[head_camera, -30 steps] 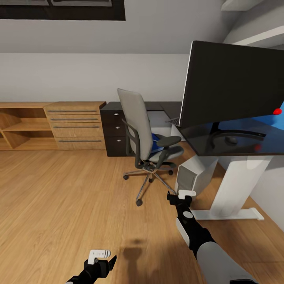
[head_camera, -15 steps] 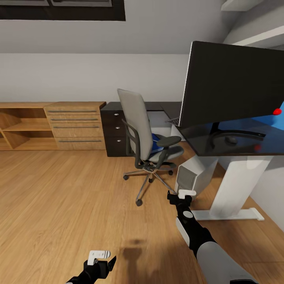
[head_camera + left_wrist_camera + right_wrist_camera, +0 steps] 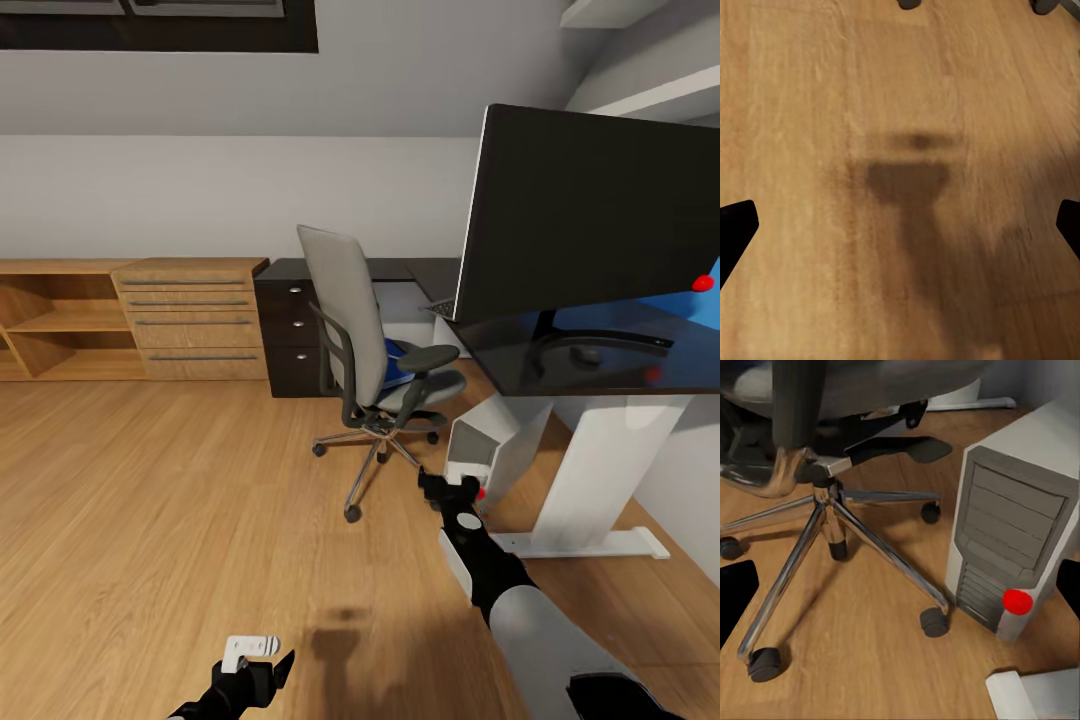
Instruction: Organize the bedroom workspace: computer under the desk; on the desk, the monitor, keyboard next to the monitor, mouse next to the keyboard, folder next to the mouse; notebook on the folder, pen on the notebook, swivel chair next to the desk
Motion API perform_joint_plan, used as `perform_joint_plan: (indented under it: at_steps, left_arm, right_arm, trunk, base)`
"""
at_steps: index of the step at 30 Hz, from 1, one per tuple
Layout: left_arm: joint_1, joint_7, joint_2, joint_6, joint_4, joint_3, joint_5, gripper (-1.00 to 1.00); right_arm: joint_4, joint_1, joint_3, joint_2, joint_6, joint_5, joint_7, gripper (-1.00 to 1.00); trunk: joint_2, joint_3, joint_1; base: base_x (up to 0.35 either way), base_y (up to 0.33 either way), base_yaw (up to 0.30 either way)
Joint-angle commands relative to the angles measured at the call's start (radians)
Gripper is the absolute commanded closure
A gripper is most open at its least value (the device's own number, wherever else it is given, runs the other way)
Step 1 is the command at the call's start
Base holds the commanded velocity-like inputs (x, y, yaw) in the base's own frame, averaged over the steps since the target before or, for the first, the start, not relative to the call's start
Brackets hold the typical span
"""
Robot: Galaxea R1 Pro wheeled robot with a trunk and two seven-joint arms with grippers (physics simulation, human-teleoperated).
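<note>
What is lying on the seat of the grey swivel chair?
A bright blue flat folder lies on the seat of the grey upholstered swivel chair. The chair's tall back and black armrest cover most of it, so anything else there cannot be seen.

Even, diffuse light fills the room, bright with no harsh glare. The glossy desk (image 3: 590,365) mirrors the monitor (image 3: 600,215) foot. A soft robot shadow lies on the floor (image 3: 150,520) at 6 o'clock in the head view, and looks blurred, smeared in the left wrist view. The right wrist render is sharp.

Both grippers' fingers (image 3: 736,589) spread wide
</note>
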Motion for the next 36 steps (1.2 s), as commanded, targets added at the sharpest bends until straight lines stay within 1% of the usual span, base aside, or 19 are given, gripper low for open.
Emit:
perform_joint_plan:
  at_steps: [1,5,8,9,10,11,12,14,20,28,36]
  left_arm:
    - [-0.001,-0.008,-0.001,0.008,-0.001,0.005,0.003,-1.0]
    - [-0.001,-0.007,0.0,0.008,-0.001,0.011,0.003,-1.0]
    - [0.0,-0.007,0.001,0.008,-0.001,0.024,0.002,-1.0]
    - [0.0,-0.007,0.001,0.008,0.0,0.033,0.002,-1.0]
    - [0.0,-0.007,0.001,0.008,0.0,0.036,0.002,-1.0]
    - [-0.001,-0.007,0.002,0.008,0.0,0.042,0.001,-1.0]
    - [-0.001,-0.007,0.002,0.008,0.0,0.043,0.001,-1.0]
    - [-0.001,-0.007,0.002,0.007,0.0,0.049,0.001,-1.0]
    - [-0.001,-0.007,0.003,0.008,0.0,0.053,0.0,-1.0]
    - [-0.001,-0.007,0.003,0.007,0.013,0.055,0.001,-1.0]
    - [-0.001,-0.007,0.003,0.007,0.014,0.056,0.001,-1.0]
  right_arm:
    - [0.022,-0.028,0.0,0.0,0.008,0.002,-0.005,-1.0]
    - [0.125,-0.127,-0.003,0.0,0.04,-0.001,-0.005,-1.0]
    - [0.176,-0.179,-0.005,0.0,0.043,-0.003,-0.006,-1.0]
    - [0.196,-0.2,-0.007,0.0,0.038,-0.004,-0.006,-1.0]
    - [0.204,-0.207,-0.008,0.0,0.032,-0.004,-0.006,-1.0]
    - [0.223,-0.221,-0.009,0.001,-0.003,-0.005,-0.005,-1.0]
    - [0.23,-0.224,-0.009,0.002,-0.021,-0.004,-0.005,-1.0]
    - [0.28,-0.231,-0.005,0.005,-0.1,-0.002,-0.005,-1.0]
    - [0.329,-0.235,-0.002,0.007,-0.163,0.001,0.0,-1.0]
    - [0.334,-0.236,-0.006,0.001,-0.176,0.0,-0.003,-1.0]
    - [0.333,-0.236,-0.007,-0.002,-0.189,0.0,-0.006,-1.0]
  trunk:
    - [0.0,-0.001,0.0]
    - [0.0,-0.001,0.0]
    - [0.0,-0.001,0.0]
    - [0.0,-0.001,0.0]
    - [0.0,-0.001,0.0]
    - [0.0,-0.001,0.0]
    - [0.0,-0.001,0.0]
    - [0.0,-0.001,0.0]
    - [0.0,-0.001,0.0]
    - [0.0,-0.001,0.0]
    - [0.0,-0.001,0.0]
  base:
    - [0.0,0.0,0.0]
    - [0.0,0.0,0.0]
    - [0.0,0.0,0.0]
    - [0.0,0.0,0.0]
    - [0.0,0.0,0.0]
    - [0.0,0.0,0.0]
    - [0.0,0.0,0.0]
    - [0.0,0.0,0.0]
    - [0.0,0.0,0.0]
    - [0.032,-0.017,0.0]
    - [0.188,-0.14,0.0]
